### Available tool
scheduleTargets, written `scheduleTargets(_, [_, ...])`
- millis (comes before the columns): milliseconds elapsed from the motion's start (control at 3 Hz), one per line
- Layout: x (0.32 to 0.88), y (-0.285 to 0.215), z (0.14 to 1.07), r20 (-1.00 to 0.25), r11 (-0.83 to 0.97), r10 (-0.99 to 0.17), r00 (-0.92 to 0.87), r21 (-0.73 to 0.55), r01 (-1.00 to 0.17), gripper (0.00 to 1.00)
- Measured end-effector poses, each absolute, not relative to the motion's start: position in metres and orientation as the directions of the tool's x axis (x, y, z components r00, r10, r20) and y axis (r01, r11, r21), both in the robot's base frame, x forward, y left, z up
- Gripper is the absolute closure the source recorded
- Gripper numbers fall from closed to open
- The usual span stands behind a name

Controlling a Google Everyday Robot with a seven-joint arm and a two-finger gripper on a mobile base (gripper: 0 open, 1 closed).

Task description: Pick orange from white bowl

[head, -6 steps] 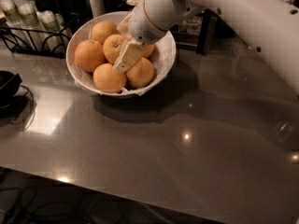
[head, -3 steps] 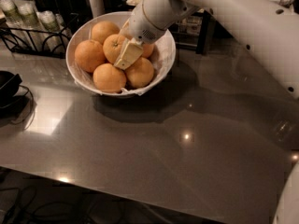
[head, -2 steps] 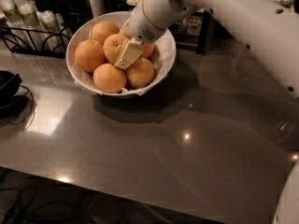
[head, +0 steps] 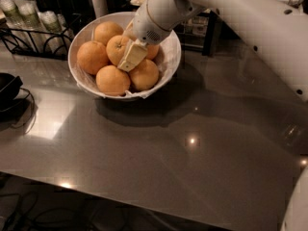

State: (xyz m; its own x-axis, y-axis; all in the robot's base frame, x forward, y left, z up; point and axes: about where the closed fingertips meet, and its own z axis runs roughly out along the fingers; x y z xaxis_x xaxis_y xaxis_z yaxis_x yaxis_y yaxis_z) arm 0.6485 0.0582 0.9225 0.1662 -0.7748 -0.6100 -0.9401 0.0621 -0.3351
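The white bowl (head: 166, 64) with a white paper lining stands at the back left of the grey table and holds several oranges. The orange (head: 118, 49) with a small dark stem dimple lies near the bowl's middle. My gripper (head: 132, 57) reaches down into the bowl from the upper right. Its cream finger (head: 133, 55) lies against the right side of that orange, between it and the front right orange (head: 144, 74). The second finger is hidden.
A black wire rack (head: 36, 30) with cups stands behind the bowl at the left. A black object with a cable (head: 8, 88) lies at the left edge. Dark containers (head: 202, 25) stand behind the bowl. The white arm (head: 250, 20) spans the upper right.
The gripper has stayed in the bowl against the stem-marked orange; it shifted only slightly. The oranges have not visibly moved.
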Motion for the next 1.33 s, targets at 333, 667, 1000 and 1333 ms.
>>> scheduleTargets(333, [0.644, 0.065, 0.926, -0.614, 0.045, -0.767, 0.185, -0.34, -0.939, 1.0])
scheduleTargets(667, [0.63, 0.071, 0.95, -0.665, 0.046, -0.713, 0.221, -0.36, -0.932, 1.0])
scheduleTargets(1000, [0.608, 0.073, 0.989, -0.708, 0.055, -0.647, 0.284, -0.414, -0.909, 1.0])
scheduleTargets(1333, [0.592, 0.069, 1.016, -0.728, 0.063, -0.607, 0.318, -0.443, -0.894, 1.0])
